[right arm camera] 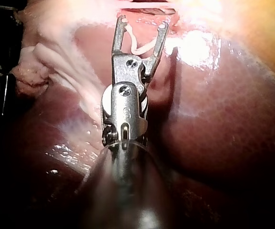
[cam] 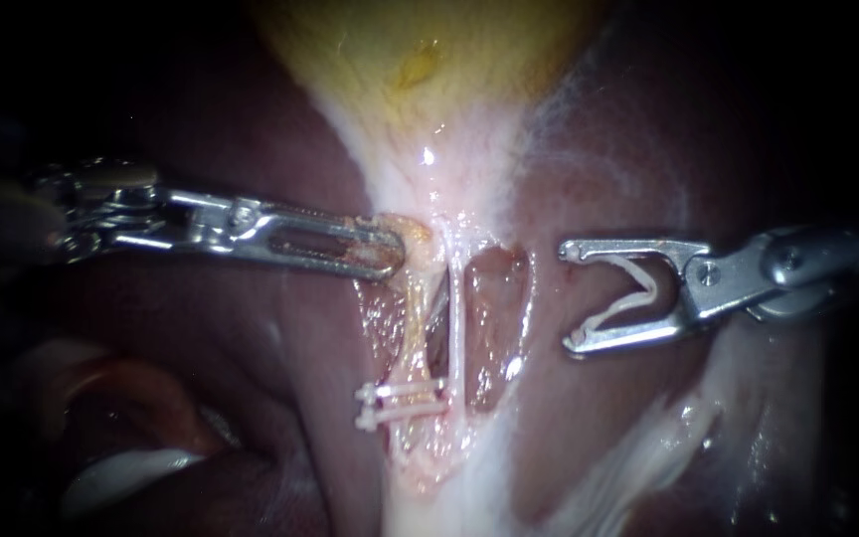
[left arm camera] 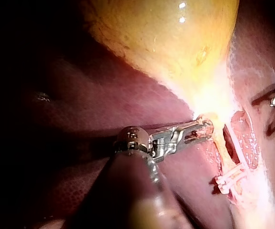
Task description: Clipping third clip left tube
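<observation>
Jaws of my right instrument (cam: 569, 298) stand wide apart with the loaded clip (cam: 620, 310) seated between them, a white V that touches both jaws and opens toward the tubes. It hangs over the liver (cam: 280, 308), well apart from the left tube (cam: 412, 343), with the right tube (cam: 455, 328) and a window of red tissue between.

The left tube is a yellowish, ragged strand running down from the gallbladder neck (cam: 420, 234). Two white clips (cam: 400, 403) already sit side by side across its lower end. The right tube, just beside it, is thinner, pale and straight. My left instrument (cam: 393, 254) has its slotted metal jaws closed flat on the gallbladder neck, and the left tube looks taut below that hold. Above, the gallbladder (cam: 420, 60) is smooth, yellow and wet; the liver around is dark red and glossy.

I judge this to be the approach: the clip is loaded but not yet on the tube. The next move calls for carrying the open clip past the right tube without snagging it. It should then straddle the left tube alone, above the two clips, with both tips showing beyond it before closing.
</observation>
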`<state>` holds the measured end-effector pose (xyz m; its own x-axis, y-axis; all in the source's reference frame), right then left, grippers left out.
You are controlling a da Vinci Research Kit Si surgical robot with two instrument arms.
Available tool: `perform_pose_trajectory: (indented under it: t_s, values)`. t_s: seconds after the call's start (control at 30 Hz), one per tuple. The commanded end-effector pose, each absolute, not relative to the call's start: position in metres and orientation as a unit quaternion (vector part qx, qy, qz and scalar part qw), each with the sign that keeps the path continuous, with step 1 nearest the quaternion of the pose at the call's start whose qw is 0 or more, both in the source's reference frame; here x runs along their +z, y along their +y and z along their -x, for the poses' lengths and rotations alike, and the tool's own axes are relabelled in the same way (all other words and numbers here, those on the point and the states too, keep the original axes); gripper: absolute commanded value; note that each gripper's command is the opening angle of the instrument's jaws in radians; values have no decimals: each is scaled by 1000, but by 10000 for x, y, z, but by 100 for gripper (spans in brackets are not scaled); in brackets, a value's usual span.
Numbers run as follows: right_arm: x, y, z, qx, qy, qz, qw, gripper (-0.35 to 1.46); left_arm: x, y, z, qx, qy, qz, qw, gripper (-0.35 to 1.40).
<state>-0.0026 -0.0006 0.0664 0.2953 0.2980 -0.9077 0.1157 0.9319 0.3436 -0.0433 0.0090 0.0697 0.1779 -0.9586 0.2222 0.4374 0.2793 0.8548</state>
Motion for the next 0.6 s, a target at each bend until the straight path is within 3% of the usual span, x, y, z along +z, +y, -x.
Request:
perform_pose_trajectory:
  t_s: [0.03,0.6]
  values:
    - [664,-6,26,58,591,-175,786,50,696,90,432,-503,-398,-328,694,-35]
    - [661,-9,20,57,591,-177,785,50,611,93,411,-509,-401,-328,688,-35]
